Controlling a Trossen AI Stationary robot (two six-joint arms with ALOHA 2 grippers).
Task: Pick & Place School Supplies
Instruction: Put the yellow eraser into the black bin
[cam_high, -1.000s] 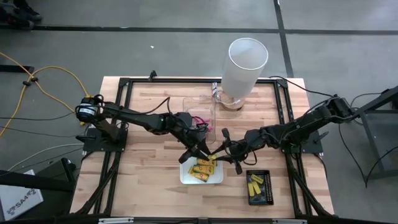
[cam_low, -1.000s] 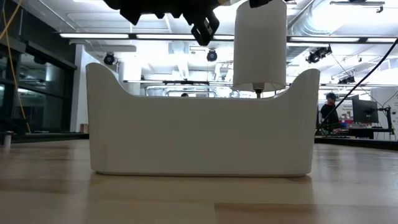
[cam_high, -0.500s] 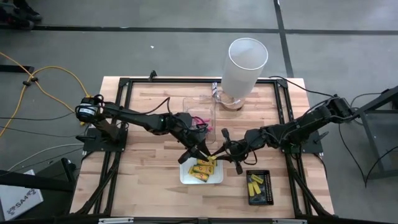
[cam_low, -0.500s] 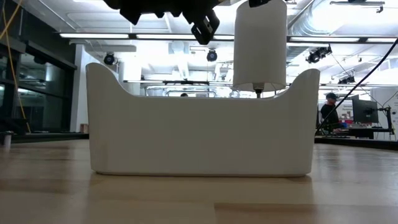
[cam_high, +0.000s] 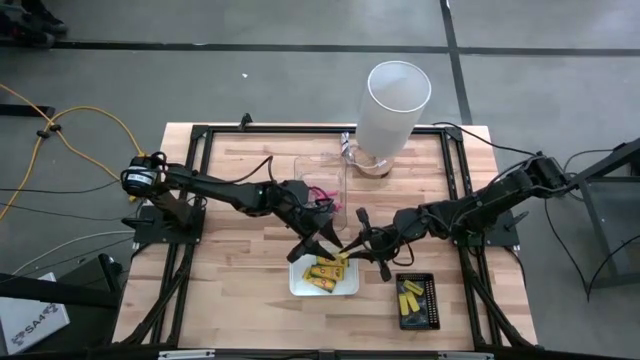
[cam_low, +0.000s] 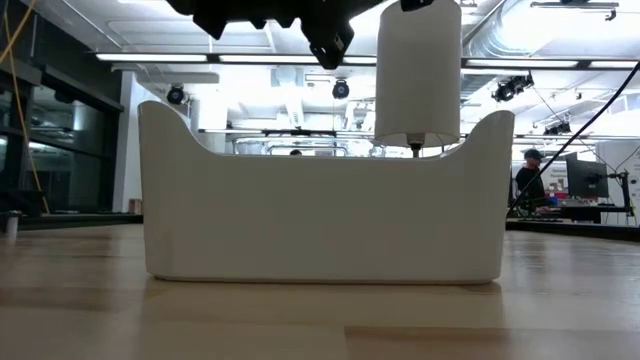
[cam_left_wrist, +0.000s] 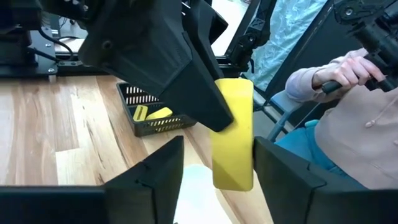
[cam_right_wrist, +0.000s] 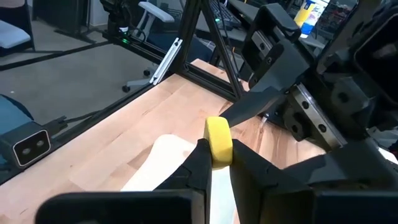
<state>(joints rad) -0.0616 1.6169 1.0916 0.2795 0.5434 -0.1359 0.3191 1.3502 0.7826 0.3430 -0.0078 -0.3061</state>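
Overhead, we are seeing both arms meeting just above the white tray (cam_high: 300, 283), our landmark near the table's front edge: the left gripper (cam_high: 328, 240) is hovering over the tray's far edge with its fingers spread apart, and the right gripper (cam_high: 350, 251) is reaching in beside it over the tray's far right corner, pinching a yellow block (cam_high: 343, 253). Yellow-orange packets (cam_high: 322, 272) are lying inside the tray, a black tray (cam_high: 431, 296) with more yellow pieces is sitting to the tray's right, a clear tray (cam_high: 318, 183) is standing beyond it, and a tall white cylinder (cam_high: 393, 108) is rising farther back. From table level, we are looking at the white tray's wall (cam_low: 320, 220) filling the middle, with dark gripper parts hanging above its rim and the white cylinder (cam_low: 418, 70) showing behind it. Through the left wrist camera, we are watching the left arm's own fingers (cam_left_wrist: 155, 174) standing wide, clear of the yellow block (cam_left_wrist: 233, 134), which the other arm's dark finger (cam_left_wrist: 186, 74) is holding; a person's hand (cam_left_wrist: 351, 68) is showing beyond the table. Through the right wrist camera, we are seeing the right fingers (cam_right_wrist: 199, 163) pressing on the yellow block (cam_right_wrist: 219, 140) above the tray's pale floor (cam_right_wrist: 163, 163).
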